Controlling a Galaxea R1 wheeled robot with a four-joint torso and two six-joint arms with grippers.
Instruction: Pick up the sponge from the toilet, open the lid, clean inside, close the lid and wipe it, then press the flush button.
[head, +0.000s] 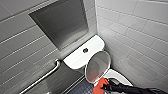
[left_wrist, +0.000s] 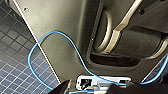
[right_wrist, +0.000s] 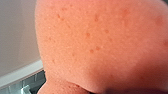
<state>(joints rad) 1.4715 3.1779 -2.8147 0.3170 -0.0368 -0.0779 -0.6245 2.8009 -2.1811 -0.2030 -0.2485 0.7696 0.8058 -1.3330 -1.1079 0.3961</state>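
Sponge: the sponge (head: 101, 84) is orange-red and held up off the toilet (head: 82, 58), at the end of the right arm. It sits just beside the lower edge of the raised lid (head: 98, 65), above the rim of the bowl (head: 117, 75). Whether it touches the lid I cannot tell.
Sponge look: the right wrist view shows a soft, matt, finely pored face with a rounded bulge and a pinch below it. It looks dry to damp, with no visible dirt.
Right gripper: the right gripper (head: 104, 86) is grasping the sponge.
Lid: it is open and stands against the cistern, its greyish inner face turned toward the bowl.
Step in hand: judged to be cleaning inside, at its start, since the lid is up and the sponge is at the bowl's edge.
Next move calls for: lowering the sponge past the rim, pressing lightly on the ceramic, and keeping clear of the standing lid so it does not tip.
Flush button: the flush button (head: 85, 50) is dark and round in the middle of the cistern top, untouched.
Left gripper: the left gripper (left_wrist: 93, 89) is near the robot's own body and a blue cable (left_wrist: 50, 37). I cannot tell whether it is released or clenched.
Surroundings: grey tiled walls and a metal grab bar (head: 46, 75).
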